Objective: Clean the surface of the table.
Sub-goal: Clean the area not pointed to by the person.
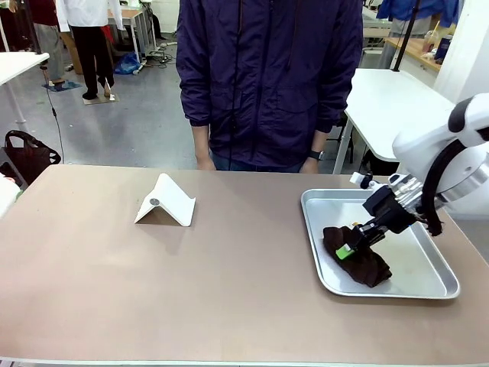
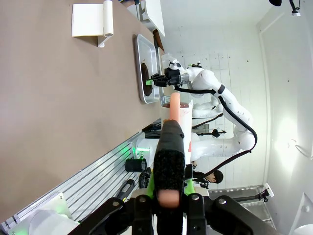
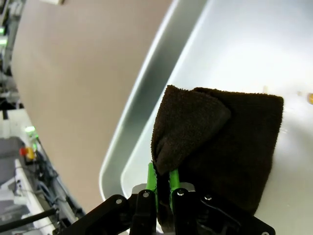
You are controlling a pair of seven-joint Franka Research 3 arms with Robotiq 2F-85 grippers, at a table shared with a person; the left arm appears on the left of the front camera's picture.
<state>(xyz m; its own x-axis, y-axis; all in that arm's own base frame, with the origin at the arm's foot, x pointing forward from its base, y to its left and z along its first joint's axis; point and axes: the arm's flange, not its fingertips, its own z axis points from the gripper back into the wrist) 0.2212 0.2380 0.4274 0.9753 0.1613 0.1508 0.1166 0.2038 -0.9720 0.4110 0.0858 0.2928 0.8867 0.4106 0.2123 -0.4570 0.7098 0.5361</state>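
Pinching brown cloth (image 1: 371, 264) corner, right gripper (image 1: 345, 251) clamped, tray (image 1: 428, 287) beneath it on table (image 1: 229, 283); left gripper (image 2: 168, 196) clenched around black-sleeved pink rod (image 2: 169, 152).

The table (image 1: 229, 283) is a wide rectangle with a smooth, matte, brownish-taupe top and a thin pale edge. It stands level. In the front view it fills the lower half of the frame, from its far edge at mid-height to its near edge along the bottom, with a rounded corner at the upper left. A tray (image 1: 313, 229) lies on its right part and a white stand (image 1: 170, 200) left of centre. In the left wrist view the table (image 2: 58, 98) takes the left side, its pale edge slanting toward the lower left. In the right wrist view the table (image 3: 73, 73) is a blurred brown stretch at the upper left.
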